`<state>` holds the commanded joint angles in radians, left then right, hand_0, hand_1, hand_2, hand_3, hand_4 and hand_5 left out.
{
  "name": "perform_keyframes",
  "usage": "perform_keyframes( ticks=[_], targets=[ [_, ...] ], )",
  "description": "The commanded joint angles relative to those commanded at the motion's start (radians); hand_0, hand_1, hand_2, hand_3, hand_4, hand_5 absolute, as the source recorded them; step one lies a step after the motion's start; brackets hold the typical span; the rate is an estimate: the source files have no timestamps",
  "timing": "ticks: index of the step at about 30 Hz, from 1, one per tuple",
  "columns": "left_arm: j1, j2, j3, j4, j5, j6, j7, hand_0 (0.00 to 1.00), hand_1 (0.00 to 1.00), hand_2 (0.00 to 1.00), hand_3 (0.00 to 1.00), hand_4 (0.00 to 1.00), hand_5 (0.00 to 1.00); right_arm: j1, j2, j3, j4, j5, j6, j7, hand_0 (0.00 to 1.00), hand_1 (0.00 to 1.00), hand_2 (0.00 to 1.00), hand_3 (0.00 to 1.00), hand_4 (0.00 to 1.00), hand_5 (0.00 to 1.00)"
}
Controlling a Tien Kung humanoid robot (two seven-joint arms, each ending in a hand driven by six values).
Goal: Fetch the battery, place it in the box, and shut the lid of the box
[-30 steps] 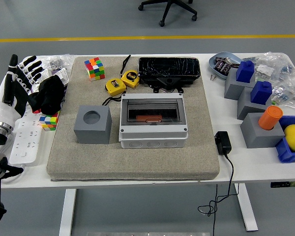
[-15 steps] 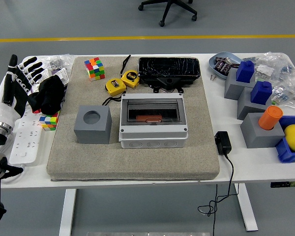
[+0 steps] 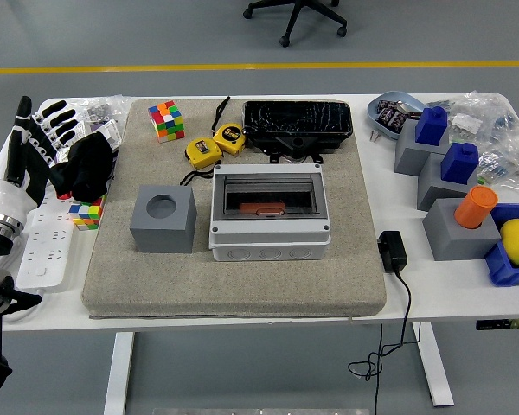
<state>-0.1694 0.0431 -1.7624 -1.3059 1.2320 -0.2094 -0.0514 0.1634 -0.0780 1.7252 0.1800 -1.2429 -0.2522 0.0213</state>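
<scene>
Your left hand rests at the surface's left edge, fingers spread and holding nothing. An orange battery lies inside the grey box under its clear lid. It looks rigid, smooth and light; grip its long sides.
</scene>
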Motion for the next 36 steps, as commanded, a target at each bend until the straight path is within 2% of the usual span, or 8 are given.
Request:
perform_keyframes(
  ticks=[36],
  targets=[
    [0.001, 0.002, 0.010, 0.004, -0.004, 0.007, -0.004, 0.862, 0.832, 0.799, 0.794, 0.998, 0.998, 0.000, -0.002, -0.014, 0.000, 0.010, -0.004, -0.010, 0.931, 0.901, 0.862, 0.858, 0.998, 0.998]
  ],
)
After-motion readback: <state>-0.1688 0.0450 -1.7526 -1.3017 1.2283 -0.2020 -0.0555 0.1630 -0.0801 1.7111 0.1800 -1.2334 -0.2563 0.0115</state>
